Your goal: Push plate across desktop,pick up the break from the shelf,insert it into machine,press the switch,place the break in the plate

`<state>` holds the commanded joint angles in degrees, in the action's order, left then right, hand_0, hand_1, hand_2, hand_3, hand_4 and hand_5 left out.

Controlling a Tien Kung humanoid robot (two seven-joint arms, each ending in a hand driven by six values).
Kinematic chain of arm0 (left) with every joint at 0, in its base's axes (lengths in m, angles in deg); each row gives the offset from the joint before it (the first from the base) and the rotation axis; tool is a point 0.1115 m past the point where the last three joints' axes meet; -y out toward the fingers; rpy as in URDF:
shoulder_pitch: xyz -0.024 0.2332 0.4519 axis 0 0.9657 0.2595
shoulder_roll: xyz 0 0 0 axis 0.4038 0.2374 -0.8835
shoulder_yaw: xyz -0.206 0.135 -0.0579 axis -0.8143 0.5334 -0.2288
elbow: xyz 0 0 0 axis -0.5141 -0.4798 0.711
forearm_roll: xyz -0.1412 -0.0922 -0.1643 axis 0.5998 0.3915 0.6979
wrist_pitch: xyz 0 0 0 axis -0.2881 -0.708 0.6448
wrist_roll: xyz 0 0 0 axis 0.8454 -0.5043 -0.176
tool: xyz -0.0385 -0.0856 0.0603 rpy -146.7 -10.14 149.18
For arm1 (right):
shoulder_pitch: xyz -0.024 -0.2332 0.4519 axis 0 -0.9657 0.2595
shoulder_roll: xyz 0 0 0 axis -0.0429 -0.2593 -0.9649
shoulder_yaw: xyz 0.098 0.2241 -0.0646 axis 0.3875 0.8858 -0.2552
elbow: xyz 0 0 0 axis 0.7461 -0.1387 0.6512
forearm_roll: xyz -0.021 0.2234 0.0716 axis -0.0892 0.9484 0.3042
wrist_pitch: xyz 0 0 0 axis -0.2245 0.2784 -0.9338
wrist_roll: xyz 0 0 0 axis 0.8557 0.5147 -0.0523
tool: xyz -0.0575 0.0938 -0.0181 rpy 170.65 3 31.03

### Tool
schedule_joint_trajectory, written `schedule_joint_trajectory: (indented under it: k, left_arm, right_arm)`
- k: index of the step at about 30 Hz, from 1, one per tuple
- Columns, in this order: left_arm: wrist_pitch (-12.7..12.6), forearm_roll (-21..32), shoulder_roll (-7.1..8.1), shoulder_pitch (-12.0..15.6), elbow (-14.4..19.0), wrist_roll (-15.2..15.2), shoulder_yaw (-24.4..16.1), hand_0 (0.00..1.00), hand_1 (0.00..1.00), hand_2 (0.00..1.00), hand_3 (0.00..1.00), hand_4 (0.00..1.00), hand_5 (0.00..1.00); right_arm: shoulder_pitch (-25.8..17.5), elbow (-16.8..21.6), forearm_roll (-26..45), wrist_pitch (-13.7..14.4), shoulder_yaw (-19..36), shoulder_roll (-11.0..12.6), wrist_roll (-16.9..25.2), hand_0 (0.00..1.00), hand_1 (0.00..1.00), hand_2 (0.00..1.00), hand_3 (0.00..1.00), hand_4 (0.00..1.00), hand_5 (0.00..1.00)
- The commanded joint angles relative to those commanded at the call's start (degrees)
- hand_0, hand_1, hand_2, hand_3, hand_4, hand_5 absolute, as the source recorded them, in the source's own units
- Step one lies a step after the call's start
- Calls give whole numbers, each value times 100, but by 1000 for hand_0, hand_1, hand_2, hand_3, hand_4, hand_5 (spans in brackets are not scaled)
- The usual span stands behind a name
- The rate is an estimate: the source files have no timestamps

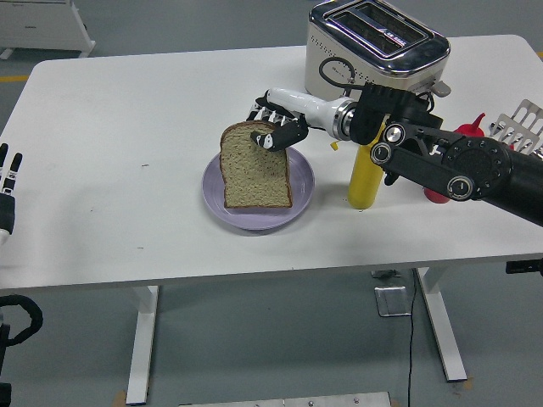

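The fingers (273, 136) of the right hand (276, 127) are curled narrow around the top crust of the bread slice (256, 168), pinching it at the slice's one o'clock corner. The slice hangs over the lilac plate (301, 182), and its lower edge seems to be at or close to the plate's floor, though I cannot tell whether it touches. To do this well, I'd judge the hand should sink a little further until the bottom crust takes the weight, tip the slice flat toward the plate's middle, and only then loosen the grip, so the bread does not flop over the rim at six o'clock.

Outward from there, the yellow squeeze bottle (366, 176) stands at three o'clock of the plate, just beside the forearm, so the withdrawal needs care. The toaster (375, 44) sits at one o'clock on the white worktop (110, 127). The left hand (8, 182) rests at the far nine o'clock edge, fingers straight and empty.
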<state>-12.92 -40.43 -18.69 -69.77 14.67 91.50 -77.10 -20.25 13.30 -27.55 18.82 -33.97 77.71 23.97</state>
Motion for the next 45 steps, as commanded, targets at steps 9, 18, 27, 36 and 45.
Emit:
schedule_joint_trajectory:
  k: [9, 18, 27, 36, 45]
  left_arm:
    - [-5, -6, -7, -3, 0, -6, 1, 842, 850, 914, 783, 589, 998]
    - [-3, -10, -11, -13, -3, -11, 9, 841, 848, 913, 782, 589, 998]
    - [-25, -38, -25, 1, -32, -9, 13, 833, 842, 905, 777, 586, 998]
    - [-24, -42, -25, 11, -30, -2, 26, 832, 842, 904, 777, 586, 998]
    - [-24, -51, -19, 21, -24, 5, 12, 835, 841, 903, 779, 585, 998]
  right_arm:
    - [-79, -191, 57, 110, -38, -65, 83, 340, 404, 466, 495, 246, 151]
    - [-179, -340, 47, 245, -33, -82, 266, 366, 418, 478, 520, 243, 144]
    - [-254, -362, -232, 272, -38, -112, 363, 418, 489, 528, 558, 373, 108]
    - [-261, -389, -508, 380, -40, -124, 418, 513, 589, 612, 664, 520, 167]
    - [-247, -381, -776, 445, -70, -118, 345, 690, 742, 809, 859, 625, 227]
